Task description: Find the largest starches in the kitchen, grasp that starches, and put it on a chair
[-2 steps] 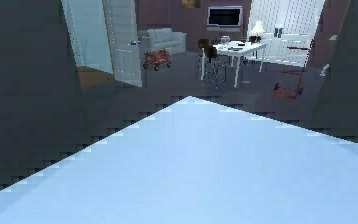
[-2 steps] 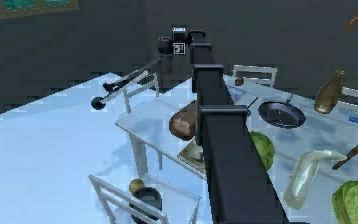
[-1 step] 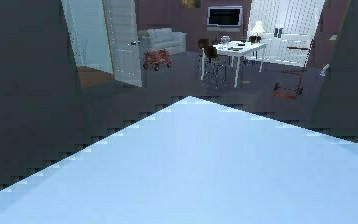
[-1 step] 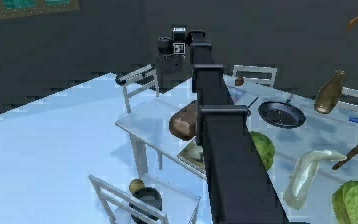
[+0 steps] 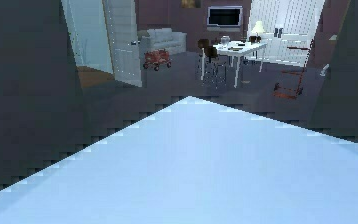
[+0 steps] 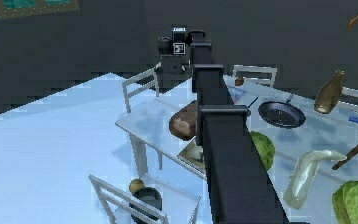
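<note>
The search looks finished and the grasp looks like the step in hand. A brown, rounded loaf, probably the starch the task means, lies on the white table, just left of the dark arm that reaches across the tabletop. Since the loaf rests on the table and does not hang from anything, I judge it not yet picked up. Lifting it and setting it on a chair are left to do. The gripper sits at the arm's far end, beyond the loaf and close to the far-left chair. With that chair and the table edge behind its fingers, I cannot tell whether it holds anything, nor whether it is clenched or released. A second chair stands at the table's far side and a third near the bottom left. Something small, dark and round sits at that near chair, too small to name. The arm covers the loaf's right side, so its full size against the other food is hard to judge. A frying pan, a bottle and a green round thing lie to the right, and further items there are cut off by the edge.
</note>
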